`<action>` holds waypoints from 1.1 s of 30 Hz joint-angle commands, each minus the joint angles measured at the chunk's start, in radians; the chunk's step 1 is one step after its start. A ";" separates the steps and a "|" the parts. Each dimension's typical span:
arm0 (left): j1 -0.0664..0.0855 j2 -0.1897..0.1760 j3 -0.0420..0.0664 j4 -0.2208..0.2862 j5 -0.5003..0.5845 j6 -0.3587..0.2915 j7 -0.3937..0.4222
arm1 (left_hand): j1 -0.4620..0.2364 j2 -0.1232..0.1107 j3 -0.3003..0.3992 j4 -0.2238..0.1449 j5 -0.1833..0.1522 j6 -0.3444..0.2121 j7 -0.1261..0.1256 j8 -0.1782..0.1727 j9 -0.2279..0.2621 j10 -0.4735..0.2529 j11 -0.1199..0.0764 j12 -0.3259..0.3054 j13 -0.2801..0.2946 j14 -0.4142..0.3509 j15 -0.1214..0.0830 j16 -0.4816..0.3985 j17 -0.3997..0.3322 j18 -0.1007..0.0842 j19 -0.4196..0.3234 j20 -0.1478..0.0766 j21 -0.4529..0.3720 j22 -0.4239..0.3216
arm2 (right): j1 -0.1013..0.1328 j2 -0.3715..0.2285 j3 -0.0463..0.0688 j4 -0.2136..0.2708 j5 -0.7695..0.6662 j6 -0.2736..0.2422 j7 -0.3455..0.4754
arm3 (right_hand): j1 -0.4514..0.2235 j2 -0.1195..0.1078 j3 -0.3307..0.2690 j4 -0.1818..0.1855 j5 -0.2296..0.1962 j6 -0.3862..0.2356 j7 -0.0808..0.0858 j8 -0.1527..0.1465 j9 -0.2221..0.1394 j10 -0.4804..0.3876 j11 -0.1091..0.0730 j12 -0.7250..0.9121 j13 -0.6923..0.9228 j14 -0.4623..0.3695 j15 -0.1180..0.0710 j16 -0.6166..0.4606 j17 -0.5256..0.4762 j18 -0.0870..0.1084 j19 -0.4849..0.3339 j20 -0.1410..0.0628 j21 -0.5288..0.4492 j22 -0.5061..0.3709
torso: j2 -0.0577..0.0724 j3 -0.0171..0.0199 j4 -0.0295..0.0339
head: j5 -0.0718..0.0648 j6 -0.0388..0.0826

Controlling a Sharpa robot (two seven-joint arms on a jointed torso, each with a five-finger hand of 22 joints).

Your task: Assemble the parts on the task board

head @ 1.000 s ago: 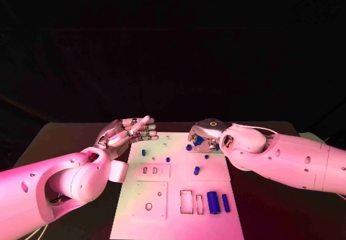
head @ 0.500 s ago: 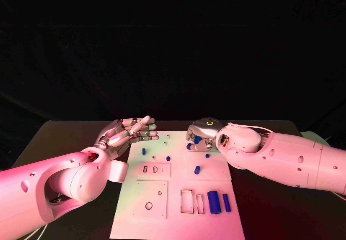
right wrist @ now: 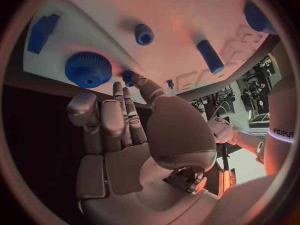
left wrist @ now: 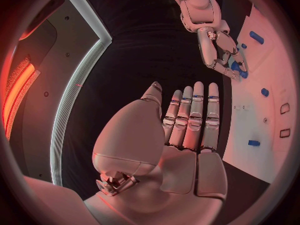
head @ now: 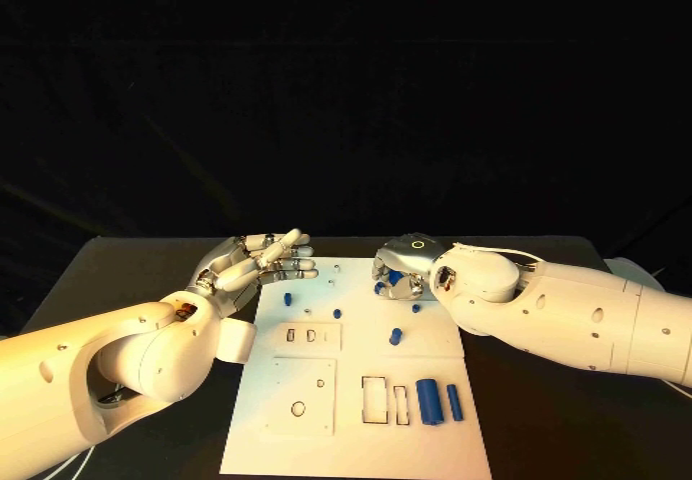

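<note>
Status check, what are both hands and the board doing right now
Left hand open, fingers straight, beside task board. Right hand low over board's far end, at blue gear; grip unclear. Nothing blocking.

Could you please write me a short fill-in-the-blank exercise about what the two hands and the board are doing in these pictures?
1. The left hand holds ____.
2. The right hand reaches over the board's ____ edge.
3. The parts on the task board are coloured ____.
4. The blue gear lies near the ____ hand's fingertips.

Missing words: nothing; far; blue; right
</note>
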 commanded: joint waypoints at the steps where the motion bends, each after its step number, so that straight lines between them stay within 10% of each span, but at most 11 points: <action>1: 0.003 0.000 0.001 0.002 -0.008 0.023 0.003 | 0.007 0.004 -0.006 0.000 0.000 0.000 0.006 -0.005 -0.001 -0.001 0.007 -0.002 -0.001 0.002 0.006 -0.003 0.001 0.012 0.007 -0.001 0.003 0.000 | 0.000 0.002 0.000 -0.001 -0.010 0.022 -0.007 | 0.011 -0.001 0.008 0.002 -0.002 0.012 0.000 0.006 0.002 0.007 -0.005 0.005 0.002 0.032 -0.003 0.007 0.002 -0.015 0.008 -0.001 0.005 0.003 | 0.002 0.0001 -0.0007 | 0.001 -0.001; 15: 0.004 0.001 0.001 0.002 -0.008 0.019 0.002 | 0.007 0.007 -0.006 0.002 0.000 -0.002 0.008 -0.009 -0.001 -0.004 0.008 -0.006 -0.001 0.001 0.008 -0.006 0.002 0.012 0.005 -0.001 0.003 -0.001 | -0.001 0.007 0.000 -0.006 -0.009 0.032 -0.003 | 0.019 0.007 0.038 0.015 -0.003 0.053 -0.015 0.022 0.014 0.032 -0.016 0.016 0.003 0.030 -0.011 0.030 0.022 -0.018 0.014 -0.007 0.028 0.038 | 0.006 -0.0003 -0.0002 | 0.002 -0.002; 33: 0.004 0.003 0.001 -0.012 0.000 -0.008 0.022 | 0.011 0.012 -0.004 0.001 0.001 -0.003 0.009 -0.013 -0.001 -0.005 0.010 -0.011 -0.001 0.000 0.009 -0.010 0.002 0.012 0.005 -0.001 0.003 -0.002 | 0.003 -0.002 0.005 0.043 -0.012 -0.151 -0.027 | 0.031 0.018 0.082 0.028 -0.022 0.097 -0.032 0.048 0.046 0.080 -0.033 0.021 0.004 0.033 -0.025 0.062 0.052 -0.039 0.073 -0.020 0.106 0.162 | 0.004 -0.0020 0.0000 | 0.003 0.009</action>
